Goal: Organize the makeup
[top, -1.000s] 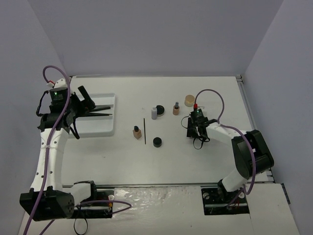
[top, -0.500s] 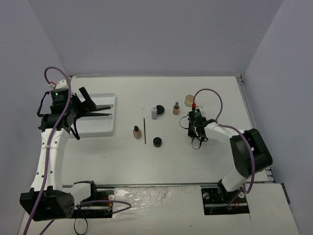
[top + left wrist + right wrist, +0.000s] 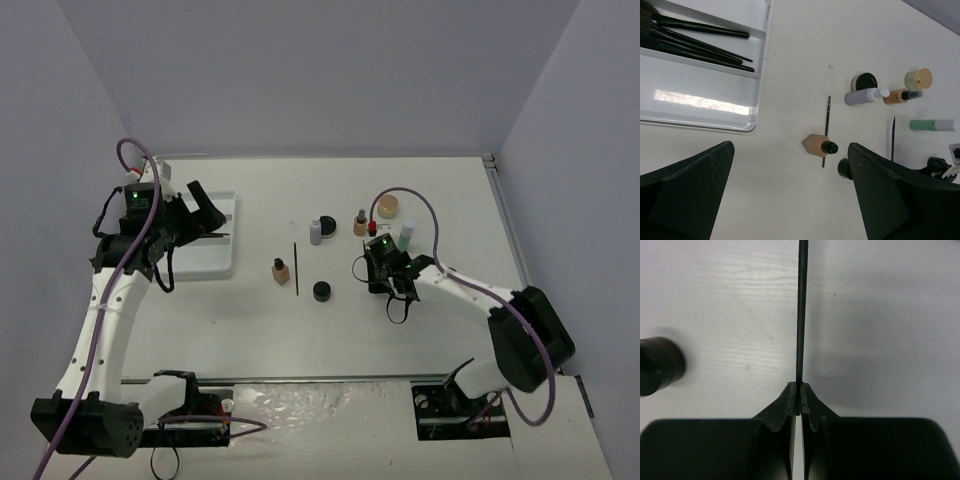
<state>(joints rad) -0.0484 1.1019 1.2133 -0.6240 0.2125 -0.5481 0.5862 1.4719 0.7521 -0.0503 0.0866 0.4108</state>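
So, far left: the white tray (image 3: 700, 102) holds black brushes (image 3: 695, 42) in its middle slot. My left pincer (image 3: 790, 147) hangs wide open with nothing in it, and it's drifted right a bit. Mid-table, the beige bottle (image 3: 280, 270) and black pot (image 3: 321, 290) wait loose. My right pincer (image 3: 800, 390), pinched shut on a thin black pencil (image 3: 801, 315), has swung left, so I reckon it's tray-bound.
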